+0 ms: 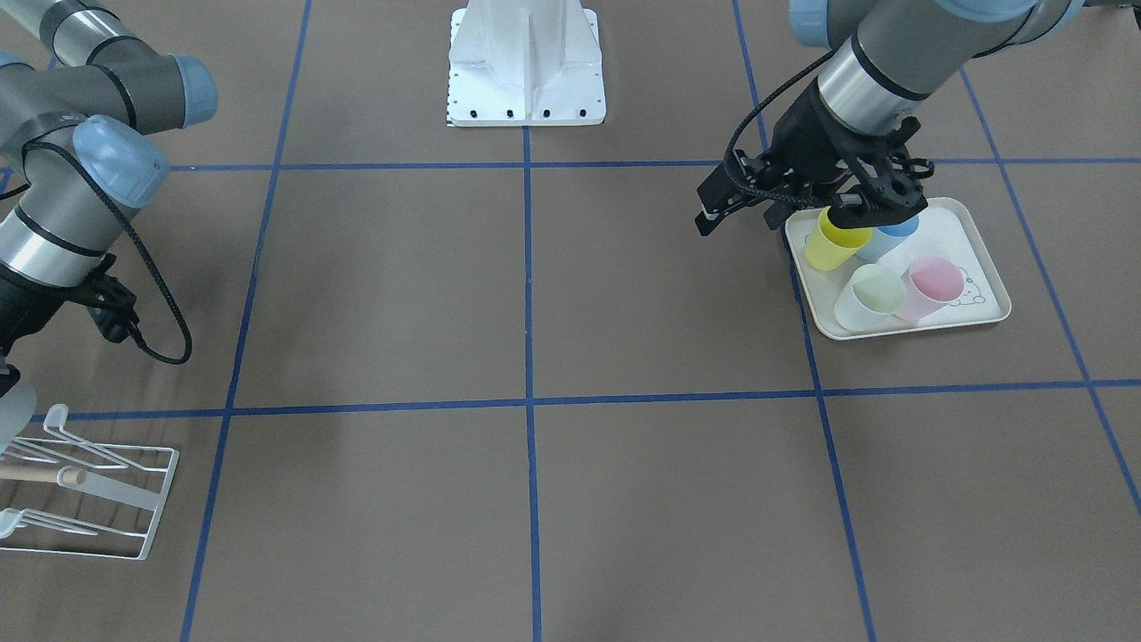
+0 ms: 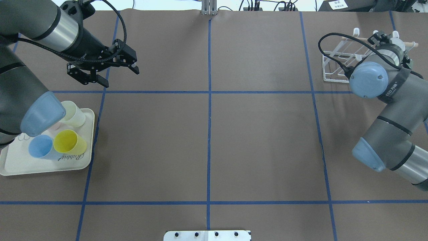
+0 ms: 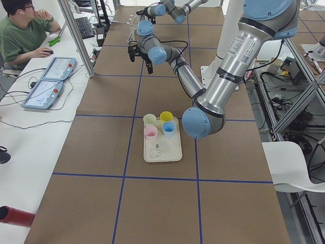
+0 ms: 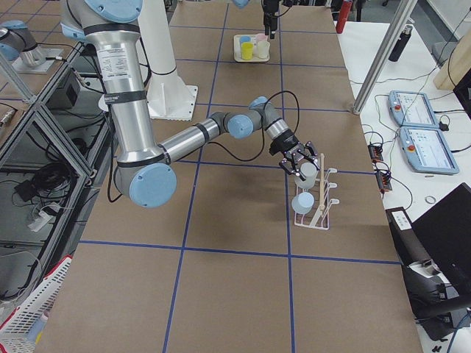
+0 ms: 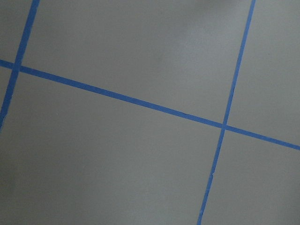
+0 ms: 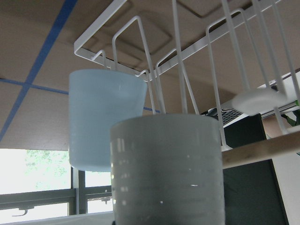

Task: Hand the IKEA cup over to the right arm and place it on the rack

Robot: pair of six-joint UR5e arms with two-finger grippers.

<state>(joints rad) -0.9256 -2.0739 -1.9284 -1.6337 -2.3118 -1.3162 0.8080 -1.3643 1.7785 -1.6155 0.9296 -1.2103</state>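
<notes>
My right gripper (image 4: 299, 159) is at the white wire rack (image 2: 334, 63), shut on a whitish IKEA cup (image 6: 168, 173) that is held among the prongs, beside the wooden dowel (image 6: 262, 150). A light-blue cup (image 6: 103, 122) hangs on a prong of the rack behind it. The overhead view hides the right fingers under the wrist. My left gripper (image 2: 122, 77) hovers open and empty above the table, just beyond the cream tray (image 2: 13, 169). The left wrist view shows only brown table and blue tape.
On the tray (image 1: 980, 259) stand a yellow cup (image 1: 836, 241), a blue cup (image 1: 891, 234), a pale green cup (image 1: 869, 299) and a pink cup (image 1: 931, 287). The white robot base (image 1: 526, 62) sits at the table's middle edge. A person (image 3: 23, 35) sits at a side desk.
</notes>
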